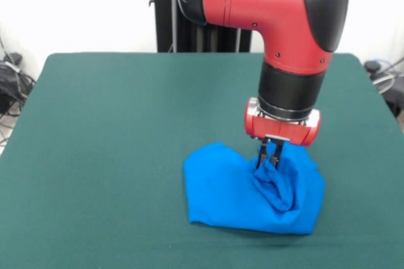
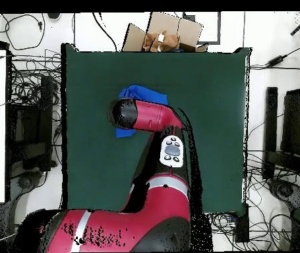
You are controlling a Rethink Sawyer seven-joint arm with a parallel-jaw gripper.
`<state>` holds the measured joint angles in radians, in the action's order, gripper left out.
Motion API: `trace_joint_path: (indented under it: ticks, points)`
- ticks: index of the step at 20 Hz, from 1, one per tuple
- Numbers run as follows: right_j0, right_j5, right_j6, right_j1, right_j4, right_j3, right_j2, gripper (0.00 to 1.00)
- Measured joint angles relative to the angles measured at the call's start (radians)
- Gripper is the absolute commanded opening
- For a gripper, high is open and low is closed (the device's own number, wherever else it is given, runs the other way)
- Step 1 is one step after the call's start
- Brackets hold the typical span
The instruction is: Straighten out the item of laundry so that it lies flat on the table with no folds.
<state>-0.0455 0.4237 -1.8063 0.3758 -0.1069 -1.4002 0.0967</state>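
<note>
On green felt table [image 1: 113,130], crumpled blue shirt [image 1: 233,196], gripper [image 1: 269,155] pinching fabric

Bright blue T-shirt [image 1: 252,193] bunched in folds directly beneath my gripper [image 1: 269,158], a ridge pinched between its tips; green table [image 1: 113,130] under it.

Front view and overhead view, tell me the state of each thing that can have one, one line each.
T-shirt: bunched and folded, not flat, a ridge of fabric pulled up at the gripper.
Gripper: shut on that raised fold, pointing straight down.
Arm: stretched out over the shirt, hiding most of it from above.
Table: green top, shirt lying on it.
Cardboard box: open, flaps up.
</note>
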Motion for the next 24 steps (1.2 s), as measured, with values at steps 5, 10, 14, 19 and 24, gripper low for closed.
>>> trace_joint_path:
  ticks: [5,10,14,19,24]
  points:
    - [-0.001,0.000,0.000,0.008,0.002,0.000,0.000,0.00]
    - [0.004,0.001,0.000,0.025,0.041,0.024,0.002,0.00]
    - [0.007,0.015,0.000,0.030,0.086,0.071,0.002,0.00]
    - [0.009,0.081,0.000,0.034,0.102,0.143,0.007,0.00]
    - [0.014,0.247,0.000,0.002,0.104,0.318,0.018,0.00]
